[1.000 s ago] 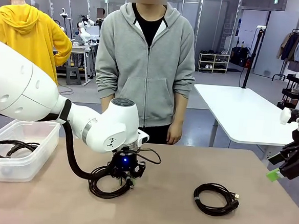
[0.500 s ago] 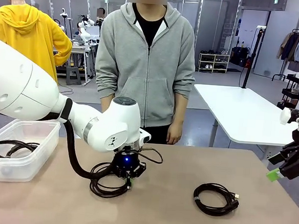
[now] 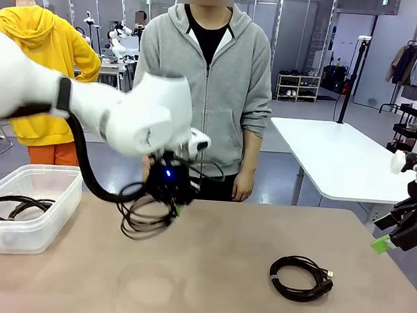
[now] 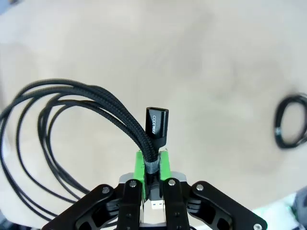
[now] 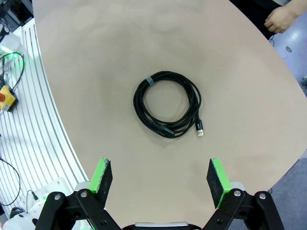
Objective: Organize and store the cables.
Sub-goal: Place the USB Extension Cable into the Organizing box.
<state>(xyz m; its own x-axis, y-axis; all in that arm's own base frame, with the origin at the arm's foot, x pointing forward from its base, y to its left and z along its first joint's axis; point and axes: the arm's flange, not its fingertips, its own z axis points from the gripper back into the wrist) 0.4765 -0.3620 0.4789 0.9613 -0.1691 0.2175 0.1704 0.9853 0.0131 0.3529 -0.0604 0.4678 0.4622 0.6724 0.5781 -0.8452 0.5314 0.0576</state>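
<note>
One cable (image 3: 15, 204) already in the bin (image 3: 65, 204) at nine o'clock. Left hand (image 4: 151, 163) clamped tight on a second coil (image 4: 129, 127), hanging above the surface (image 3: 220, 293), centre-left. Third coil (image 5: 165, 129) lies loose at four o'clock, untouched. Right hand (image 5: 159, 170) gapes wide, empty. Connector (image 4: 157, 125) print looks like "CODEWAY".

In the front view, the left gripper (image 3: 174, 203) and the coiled thin black cable (image 3: 146, 224) hanging from it are blurred. The left wrist view's edges cut off that coil and a second black cable coil (image 4: 279, 125). The clear plastic bin (image 3: 50, 217) at the counter's (image 3: 220, 300) left edge is cropped.
</note>
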